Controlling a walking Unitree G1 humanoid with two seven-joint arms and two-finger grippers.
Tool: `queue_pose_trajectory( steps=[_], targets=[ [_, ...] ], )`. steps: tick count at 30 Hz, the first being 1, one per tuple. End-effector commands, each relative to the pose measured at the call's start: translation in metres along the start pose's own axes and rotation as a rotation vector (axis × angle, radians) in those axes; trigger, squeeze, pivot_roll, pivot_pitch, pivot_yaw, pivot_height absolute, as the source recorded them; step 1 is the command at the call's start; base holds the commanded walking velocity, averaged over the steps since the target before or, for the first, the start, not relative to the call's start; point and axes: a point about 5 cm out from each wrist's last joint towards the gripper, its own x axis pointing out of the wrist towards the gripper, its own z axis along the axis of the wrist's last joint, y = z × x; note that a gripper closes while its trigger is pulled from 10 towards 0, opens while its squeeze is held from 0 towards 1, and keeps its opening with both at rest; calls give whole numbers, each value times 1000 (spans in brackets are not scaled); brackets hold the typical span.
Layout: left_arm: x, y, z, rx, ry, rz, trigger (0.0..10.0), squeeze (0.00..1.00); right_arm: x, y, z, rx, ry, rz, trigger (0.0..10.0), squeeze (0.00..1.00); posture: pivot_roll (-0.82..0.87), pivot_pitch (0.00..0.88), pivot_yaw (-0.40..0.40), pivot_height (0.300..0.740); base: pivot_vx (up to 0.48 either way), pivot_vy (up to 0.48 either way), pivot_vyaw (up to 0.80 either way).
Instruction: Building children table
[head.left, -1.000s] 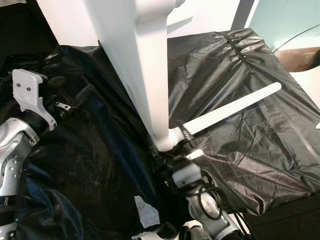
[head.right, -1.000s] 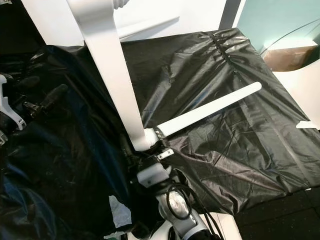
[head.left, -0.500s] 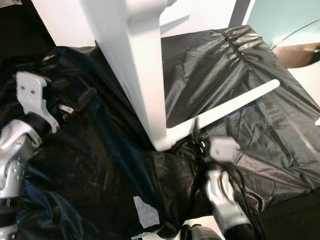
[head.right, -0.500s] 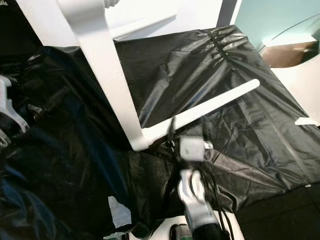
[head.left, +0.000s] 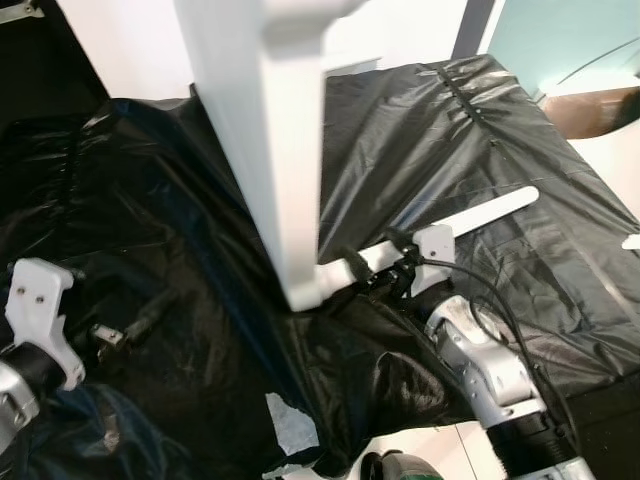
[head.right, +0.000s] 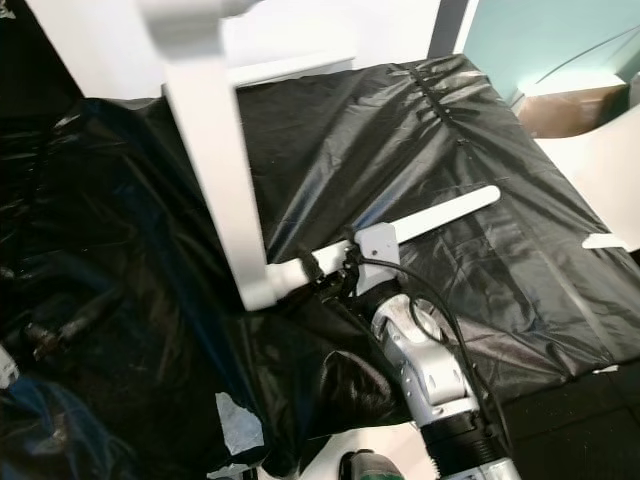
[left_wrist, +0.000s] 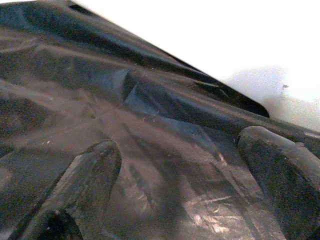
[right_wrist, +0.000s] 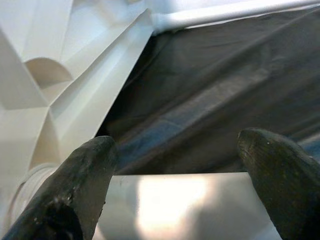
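- Right gripper (head.left: 375, 272) jaws spread along leg (head.left: 470, 215), not pinching.
- Left gripper (head.left: 130, 325) jaws spread, idle over sheet (head.left: 180, 240).
- Leg flat on sheet, end at tabletop (head.left: 270, 150).
- Risk: leg rolls off slick plastic, misses socket.

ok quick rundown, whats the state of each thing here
white table leg: lying on the black sheet, near end joined to the table frame
table frame: standing up from the sheet
right gripper: open, fingers lying across the leg
left gripper: open, holding nothing, over the sheet
black plastic sheet: spread out, wrinkled
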Motion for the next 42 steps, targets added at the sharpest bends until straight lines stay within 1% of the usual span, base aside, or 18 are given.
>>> queue_pose_trajectory(
  steps=[1,5,8,9,11,12,13,17,20,21,22,26,28,30,33,38,41,42],
  targets=[
    [-9,-9,2,0,20,-177,10000,0,4,17,-13,44,118,125,10000,0,107,153,12,740,0,0,0],
    [-20,-19,3,-24,36,-216,10000,0,13,30,-10,55,179,227,10000,0,111,153,10,740,0,0,0],
    [-32,-43,-7,-52,87,-281,10000,0,27,46,-10,62,224,307,10000,0,128,153,4,740,0,0,0],
    [-32,-57,-10,-70,94,-294,10000,0,35,55,-10,85,238,349,10000,0,136,153,1,740,0,0,0],
    [-30,-66,-13,-76,97,-284,10000,0,40,62,-10,93,241,372,10000,0,143,151,-2,740,0,0,0],
    [-27,-67,-14,-66,95,-253,10000,0,42,64,-11,96,245,381,10000,0,151,150,-8,740,0,0,0],
    [-17,-71,-24,-88,125,-131,10000,0,51,71,-12,120,239,399,10000,0,171,146,-20,740,0,0,0],
    [-6,-90,-24,-121,94,-115,10000,0,60,76,-15,143,249,410,10000,0,179,143,-27,740,0,0,0],
    [8,-95,-25,-132,84,-21,10000,0,66,80,-17,157,249,412,10000,0,187,139,-33,740,0,0,0],
    [14,-94,-27,-127,87,48,10000,0,69,81,-18,159,248,410,10000,0,191,140,-34,740,0,0,0],
    [21,-91,-29,-106,96,156,10000,0,74,82,-19,173,242,409,10000,0,197,139,-37,740,0,0,0],
    [27,-102,-25,-66,95,151,10000,0,84,88,-20,194,228,427,10000,0,203,133,-43,740,0,0,0],
    [32,-99,-25,-4,118,232,10000,0,87,91,-19,201,217,430,10000,0,208,131,-42,740,0,0,0],
    [37,-100,-21,-36,93,297,10000,0,85,88,-19,195,212,430,10000,0,211,129,-43,740,0,0,0],
    [41,-101,-12,-22,49,381,10000,0,82,77,-21,179,213,430,10000,0,212,127,-42,740,0,0,0],
    [44,-99,-2,2,14,394,10000,0,67,49,-11,123,150,342,10000,0,208,119,-42,740,0,0,0],
    [46,-100,1,12,5,378,10000,0,50,32,-8,47,121,283,10000,0,199,113,-36,740,0,0,0],
    [49,-99,3,16,-3,377,10000,0,42,23,-2,3,80,234,10000,0,185,114,-28,740,0,0,0]
  ],
)
